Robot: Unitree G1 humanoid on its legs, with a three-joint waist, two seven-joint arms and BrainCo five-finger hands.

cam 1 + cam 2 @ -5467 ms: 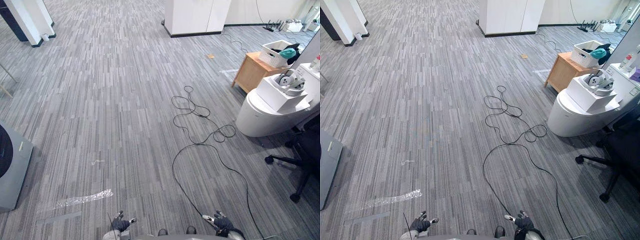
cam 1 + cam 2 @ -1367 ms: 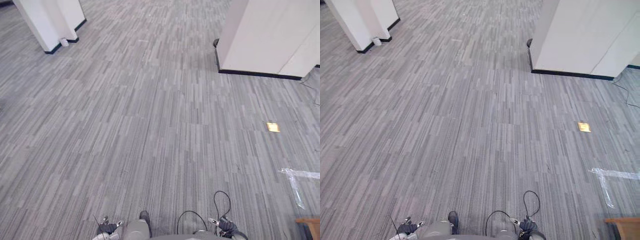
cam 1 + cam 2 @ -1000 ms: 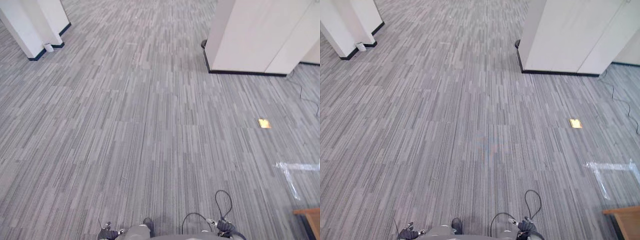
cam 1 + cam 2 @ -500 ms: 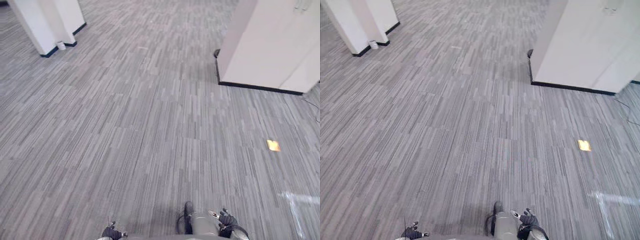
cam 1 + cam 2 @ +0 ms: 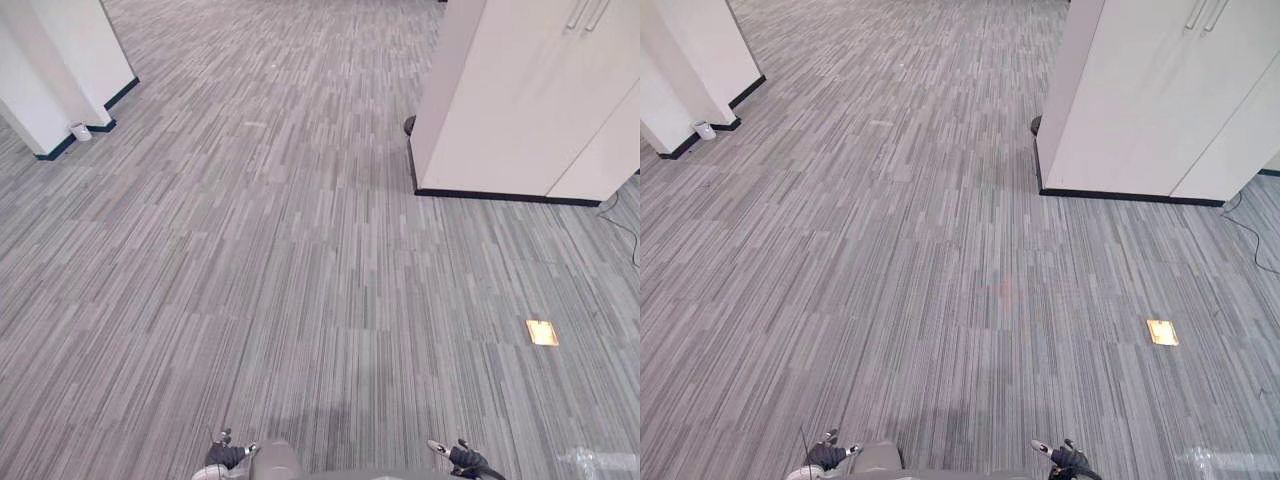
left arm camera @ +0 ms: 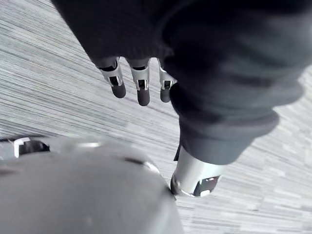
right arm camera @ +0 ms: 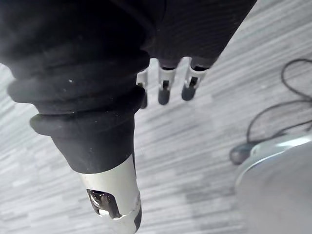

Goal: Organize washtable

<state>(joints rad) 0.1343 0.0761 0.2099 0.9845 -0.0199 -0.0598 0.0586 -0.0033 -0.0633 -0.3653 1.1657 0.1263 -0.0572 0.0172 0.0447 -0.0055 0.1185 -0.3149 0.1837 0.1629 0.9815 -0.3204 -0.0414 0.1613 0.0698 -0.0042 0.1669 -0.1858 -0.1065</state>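
Carpet floor (image 5: 280, 260), grey striped, runs out ahead of both robot hands. It's open walking ground, with nothing on it to work on. White cabinet (image 5: 530, 90) with door handles stands well ahead of the right robot hand (image 5: 465, 460), dark plinth along its base. White pillar (image 5: 55, 70) is far ahead of the left robot hand (image 5: 222, 456) and off to its outer side.

Both robot hands hang low, well apart. Left: fingers (image 6: 139, 90) straight, loosely spread, thumb clear of them, holding nothing. Right: same, fingers (image 7: 164, 92) straight and empty.

Washtable: can't place it from here. My read is that this is the transit leg and the organizing hasn't started.

Smaller stuff:
- Clear tape patch (image 5: 600, 462) on the carpet just outboard of the right robot hand.
- Brass floor plate (image 5: 542, 332) ahead of that hand, between it and the cabinet.
- Small white object (image 5: 80, 131) at the pillar's base, too small to identify.
- Dark round thing (image 5: 409, 125) at the cabinet's near corner, can't tell what.

Risks:
- Drifting toward the right robot hand's side puts the path over the tape, which could slip or catch a step.
- The plate's edge could do the same if it sits proud of the carpet.
- Cutting the cabinet corner tight would clip the right arm.
- A stumble on a biped means a fall. The robot hands are empty, so there's nothing to drop.
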